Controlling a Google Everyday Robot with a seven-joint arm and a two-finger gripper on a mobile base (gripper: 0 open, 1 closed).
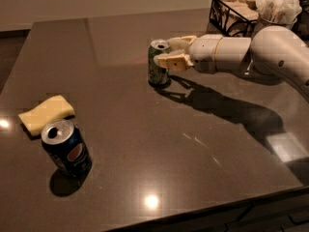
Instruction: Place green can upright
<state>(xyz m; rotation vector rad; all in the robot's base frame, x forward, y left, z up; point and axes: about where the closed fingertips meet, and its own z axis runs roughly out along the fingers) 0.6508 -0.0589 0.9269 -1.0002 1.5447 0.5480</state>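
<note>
The green can (156, 67) stands upright on the dark table (145, 144), its open silver top facing up, in the middle of the far half. My gripper (166, 51) reaches in from the right and is opening around the can's upper part. One beige finger (170, 61) lies across the can's near side and the other (179, 40) is behind its rim. The can's base seems to be on or just above the tabletop.
A blue Pepsi can (66, 149) stands upright near the front left. A yellow sponge (46, 114) lies just behind it. A wire basket (231, 13) and a holder of white napkins (277, 8) stand at the far right, behind my arm.
</note>
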